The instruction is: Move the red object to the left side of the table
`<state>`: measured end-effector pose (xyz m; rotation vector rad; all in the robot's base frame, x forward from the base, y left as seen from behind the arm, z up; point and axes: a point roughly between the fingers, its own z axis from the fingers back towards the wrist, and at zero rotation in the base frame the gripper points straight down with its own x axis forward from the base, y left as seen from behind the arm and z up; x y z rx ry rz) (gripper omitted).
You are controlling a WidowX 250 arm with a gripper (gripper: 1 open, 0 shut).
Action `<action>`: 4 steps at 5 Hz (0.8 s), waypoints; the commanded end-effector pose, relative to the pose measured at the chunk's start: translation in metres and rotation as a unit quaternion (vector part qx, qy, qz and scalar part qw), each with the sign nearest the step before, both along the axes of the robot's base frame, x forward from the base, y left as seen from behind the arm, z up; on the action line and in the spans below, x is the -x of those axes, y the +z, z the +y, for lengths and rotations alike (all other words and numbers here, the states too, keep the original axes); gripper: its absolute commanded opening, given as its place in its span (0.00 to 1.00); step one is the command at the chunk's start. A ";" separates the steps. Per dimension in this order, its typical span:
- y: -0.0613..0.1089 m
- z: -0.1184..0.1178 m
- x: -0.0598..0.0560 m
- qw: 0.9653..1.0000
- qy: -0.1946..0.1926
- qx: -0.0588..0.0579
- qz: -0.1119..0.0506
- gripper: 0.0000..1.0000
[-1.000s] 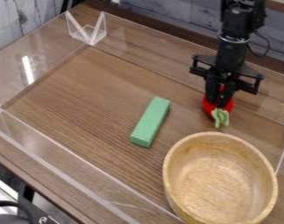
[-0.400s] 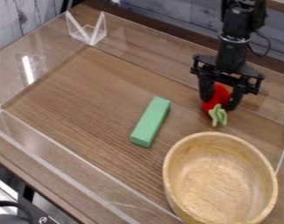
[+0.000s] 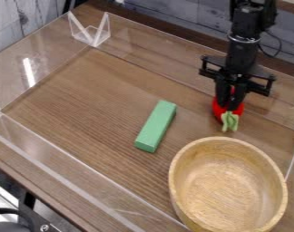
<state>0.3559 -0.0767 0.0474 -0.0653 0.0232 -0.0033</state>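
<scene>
Where the brown wood-grain desk (image 3: 89,86) met its clear acrylic walls, the gripper (image 3: 230,102) pointed straight down, its fingers drawn narrowly around the red toy strawberry (image 3: 230,115) at the right side, near a wooden bowl (image 3: 229,186) and a green block (image 3: 156,125).

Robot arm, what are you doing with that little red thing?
The arm has lowered its claw straight down over the red object, a toy strawberry with green leaves, on the right side of the table. The fingers sit close around it, but it is hard to tell whether they grip it yet. It is resting on the wood. A green block lies in the middle, and a wooden bowl sits in front of the strawberry.
</scene>
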 end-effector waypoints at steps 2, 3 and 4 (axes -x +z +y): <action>0.021 -0.001 -0.012 0.999 0.001 0.009 -0.036 0.00; 0.021 0.000 -0.013 0.999 0.001 0.012 -0.039 0.00; 0.022 0.000 -0.013 0.999 0.001 0.012 -0.038 1.00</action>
